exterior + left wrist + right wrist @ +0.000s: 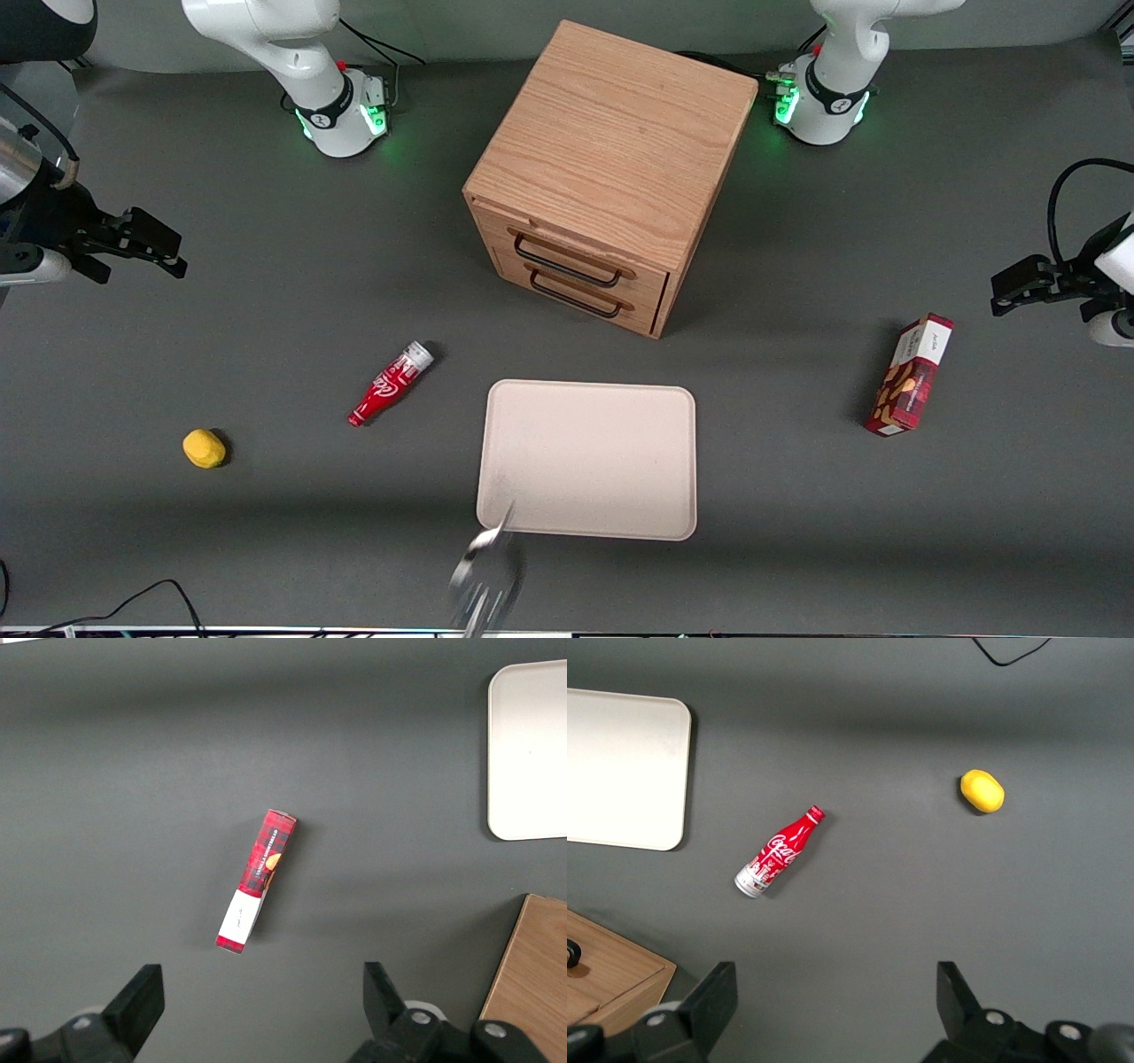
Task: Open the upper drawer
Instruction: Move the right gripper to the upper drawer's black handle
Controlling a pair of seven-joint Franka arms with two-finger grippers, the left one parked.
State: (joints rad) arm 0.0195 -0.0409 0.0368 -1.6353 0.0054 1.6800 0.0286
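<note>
The oak cabinet stands at the middle of the table. Its upper drawer is the topmost of two, shut, with a thin black wire handle. The lower drawer sits just beneath it, also shut. My right gripper hangs open and empty above the table toward the working arm's end, well apart from the cabinet. In the right wrist view the gripper has its fingers wide apart over bare table, with a corner of the cabinet showing.
A cream tray lies in front of the drawers, nearer the front camera. A red cola bottle and a yellow lemon lie toward the working arm's end. A red biscuit box lies toward the parked arm's end. A blurred silvery object shows by the tray's near edge.
</note>
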